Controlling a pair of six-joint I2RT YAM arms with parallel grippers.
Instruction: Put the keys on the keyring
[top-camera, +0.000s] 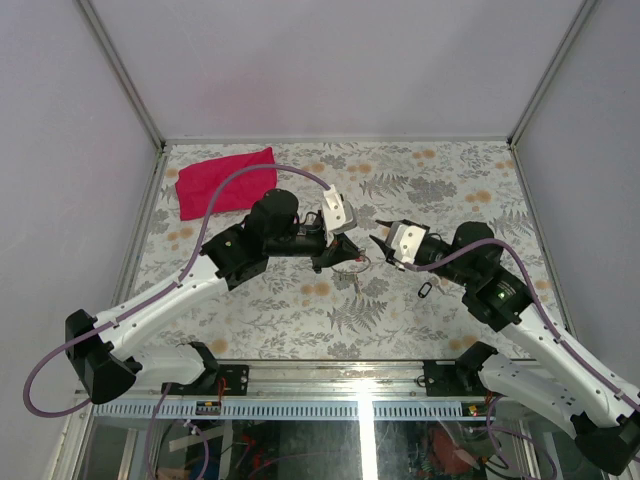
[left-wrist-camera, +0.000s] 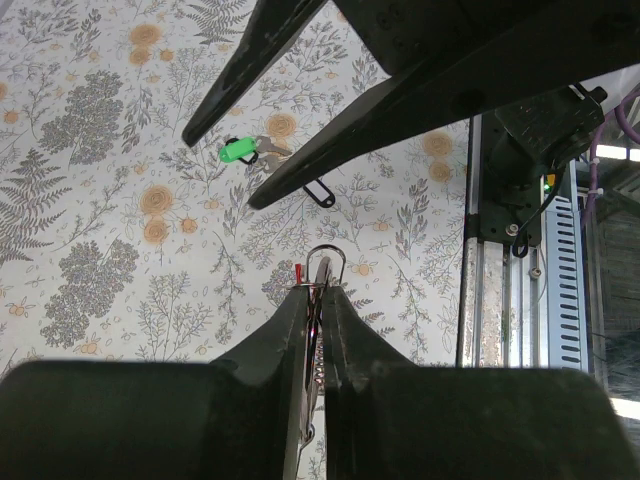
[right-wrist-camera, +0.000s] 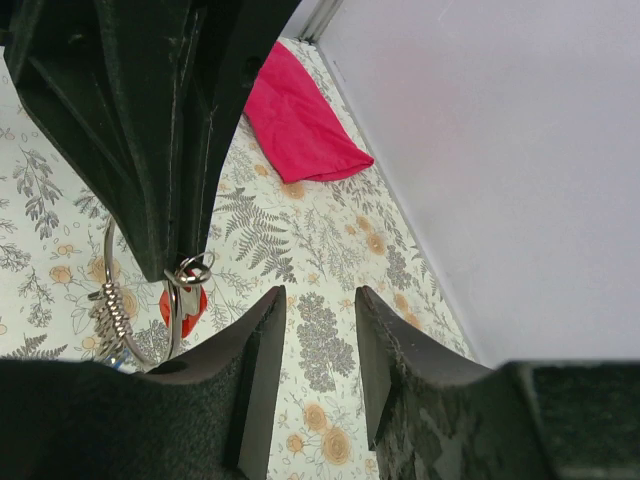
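- Left gripper (left-wrist-camera: 320, 290) is clenched on the keyring (left-wrist-camera: 330, 248), over the middle of the worktop (top-camera: 440, 180). The wire loop sticks out past the fingertips.
- The ring looks lifted clear of the surface, but I can't confirm that.
- A red key (right-wrist-camera: 186, 306) hangs at the ring just under the left fingertips. It looks threaded on, though I can't be sure from these views.
- Right gripper (right-wrist-camera: 318, 293) is released and holds nothing. Its jaws are apart, just beside the ring on the side toward the right edge.
- Green key (left-wrist-camera: 238, 151) lies flat on the worktop, well apart from the ring. It's right of the middle, just beside a small black loop (left-wrist-camera: 320, 192).
- My read of the step: take the ring with the right arm, then let go of it with the left.
- To do it well:
  - Don't regrip on the left. The wire is thin and could slip or twist in the pinch.
  - Come in on the ring at its wire loop, clear of the left fingertips.
  - Stay clear of the red key on the pinch; the two lie close.
  - Find the split end of the wire in the right wrist view before closing on it. I can't locate it yet.
- Red cloth (top-camera: 225, 180) in the far-left corner is out of the way.
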